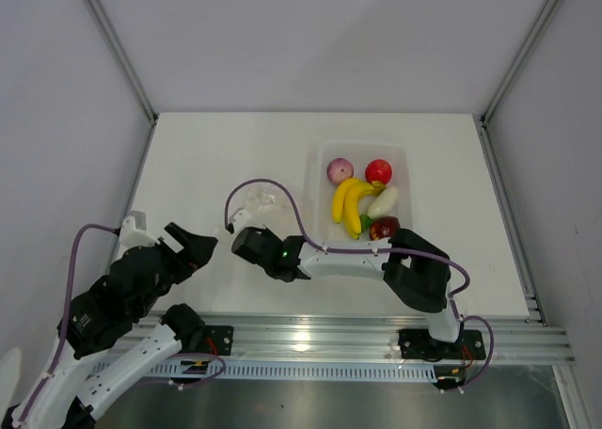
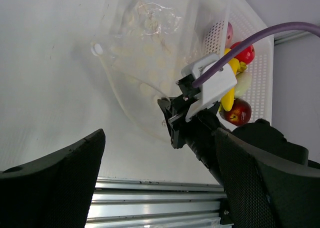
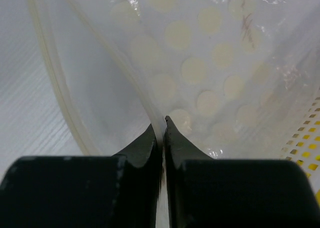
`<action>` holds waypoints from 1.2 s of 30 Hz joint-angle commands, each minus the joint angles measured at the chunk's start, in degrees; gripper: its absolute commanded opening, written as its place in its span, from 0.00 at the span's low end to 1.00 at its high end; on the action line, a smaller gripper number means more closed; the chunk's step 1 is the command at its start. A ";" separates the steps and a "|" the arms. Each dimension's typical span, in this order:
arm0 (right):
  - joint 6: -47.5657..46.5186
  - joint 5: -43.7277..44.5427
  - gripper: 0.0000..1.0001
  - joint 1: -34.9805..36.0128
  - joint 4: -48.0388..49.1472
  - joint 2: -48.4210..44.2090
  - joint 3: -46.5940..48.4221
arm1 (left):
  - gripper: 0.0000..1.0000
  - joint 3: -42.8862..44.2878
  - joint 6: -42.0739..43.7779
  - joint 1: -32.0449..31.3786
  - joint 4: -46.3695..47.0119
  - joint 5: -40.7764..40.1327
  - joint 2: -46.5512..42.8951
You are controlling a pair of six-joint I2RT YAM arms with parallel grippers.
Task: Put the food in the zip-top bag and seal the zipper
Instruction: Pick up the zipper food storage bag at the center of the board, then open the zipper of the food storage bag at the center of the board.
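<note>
No readable text, label, brand or number shows on anything in view.

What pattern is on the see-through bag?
The bag has pale cream round dots on clear plastic, clearest in the right wrist view.

bright even light; glare on zip-top bag [image 3: 200,63]

From above, the right arm was stretched leftwards along the near side of the white table [image 1: 216,147], with the right gripper [image 1: 242,238] parked at the near edge of the clear zip-top bag [image 1: 261,201]. The food all sat in the translucent tray [image 1: 362,150] just right of the bag: onion [image 1: 340,170], red fruit [image 1: 378,171], banana bunch [image 1: 349,204], white piece [image 1: 383,201], green bit [image 1: 366,222] and apple [image 1: 384,228]. The left gripper [image 1: 195,242] hung off to the bag's left, fingers spread, not touching it.
</note>
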 commanded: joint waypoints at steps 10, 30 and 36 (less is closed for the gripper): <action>13.89 -5.83 0.00 -4.66 -8.76 -7.05 11.96 | 0.85 -3.36 3.87 -0.22 5.30 3.59 -5.86; 23.66 -12.08 0.00 -3.16 -7.45 -12.68 11.09 | 0.86 -7.32 4.93 -0.22 16.47 8.86 2.83; 23.66 -11.47 0.00 -2.64 -6.57 -13.29 10.73 | 0.84 -9.95 4.14 -0.22 19.46 10.97 6.26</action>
